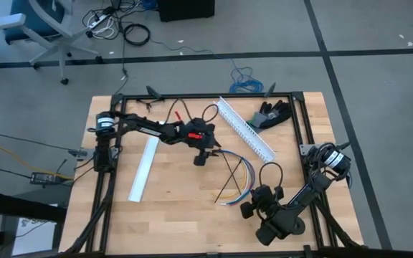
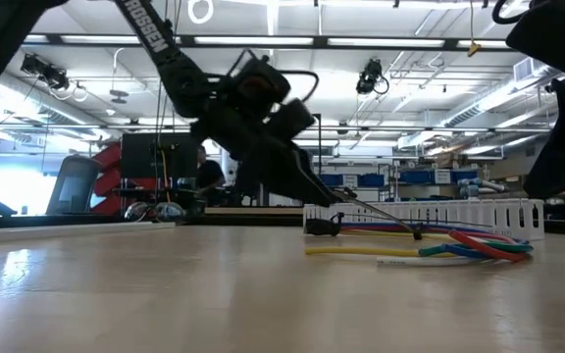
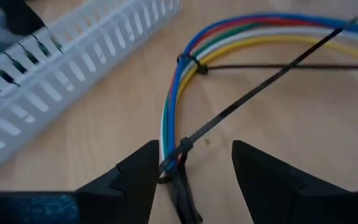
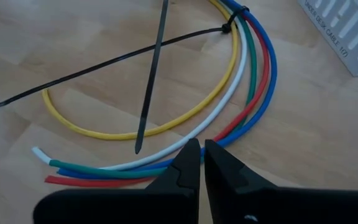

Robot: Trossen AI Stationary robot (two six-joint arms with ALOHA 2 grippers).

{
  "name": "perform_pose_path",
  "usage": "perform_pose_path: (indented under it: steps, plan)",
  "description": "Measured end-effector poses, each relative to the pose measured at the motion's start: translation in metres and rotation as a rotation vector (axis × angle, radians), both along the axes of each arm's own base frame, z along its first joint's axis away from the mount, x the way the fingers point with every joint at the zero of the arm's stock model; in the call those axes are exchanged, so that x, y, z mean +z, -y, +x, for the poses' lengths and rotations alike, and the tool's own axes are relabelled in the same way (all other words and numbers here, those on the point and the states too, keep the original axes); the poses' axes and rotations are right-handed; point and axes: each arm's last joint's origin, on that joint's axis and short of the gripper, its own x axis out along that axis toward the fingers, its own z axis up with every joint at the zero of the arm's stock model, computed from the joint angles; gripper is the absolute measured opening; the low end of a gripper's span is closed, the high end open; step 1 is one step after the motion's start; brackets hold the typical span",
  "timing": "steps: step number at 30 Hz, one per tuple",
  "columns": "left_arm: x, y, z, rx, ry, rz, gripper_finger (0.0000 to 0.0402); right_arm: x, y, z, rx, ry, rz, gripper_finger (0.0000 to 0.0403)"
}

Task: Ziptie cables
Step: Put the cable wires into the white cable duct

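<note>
Left gripper [image 3: 191, 180], fingers parted around the cables [image 3: 173, 118] at a fastened ziptie [image 3: 253, 96], should close squarely on the bundle without snagging that trailing tail.

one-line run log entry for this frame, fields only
task: ziptie cables | left gripper: open, astride cables at ziptie | right gripper: shut, empty, over the cables' free ends | ties on bundle: two

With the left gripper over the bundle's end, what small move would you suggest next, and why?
Probably ease the left gripper down and close on the bundle end: its fingers stand open astride the cables, where a ziptie already wraps them with its tail sticking out. The right gripper, nearly shut, hovers over the cables' far ends.
</note>
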Motion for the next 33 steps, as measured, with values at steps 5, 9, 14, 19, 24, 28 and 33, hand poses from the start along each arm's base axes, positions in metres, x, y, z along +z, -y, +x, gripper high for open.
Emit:
perform_pose_path:
  steps: [5, 9, 14, 19, 24, 28, 33]
  plan:
    - [-0.014, -0.004, 0.013, -0.001, -0.031, 0.024, 0.0214, 0.000, 0.000, 0.000, 0.006, -0.004, -0.002, 0.0015]
    - [-0.027, -0.007, 0.019, 0.043, -0.068, 0.066, 0.0214, 0.000, 0.000, 0.000, 0.006, -0.003, -0.001, 0.0015]
    - [-0.029, -0.008, 0.023, 0.056, -0.104, 0.070, 0.0174, 0.000, 0.000, 0.000, 0.009, -0.010, -0.006, 0.0014]
    - [-0.025, -0.008, 0.022, 0.035, -0.103, 0.092, 0.0041, 0.000, 0.002, 0.001, 0.008, -0.017, -0.013, 0.0014]
    - [-0.013, -0.005, 0.020, 0.020, -0.144, 0.136, 0.0041, 0.000, 0.003, 0.002, 0.010, -0.032, -0.016, 0.0013]
    - [0.014, -0.001, 0.020, -0.004, -0.101, 0.198, 0.0041, 0.002, 0.008, 0.000, -0.009, -0.055, -0.048, 0.0013]
    - [0.039, -0.001, 0.016, -0.012, -0.036, 0.273, 0.0041, 0.017, 0.023, -0.002, -0.017, -0.063, -0.164, 0.0013]
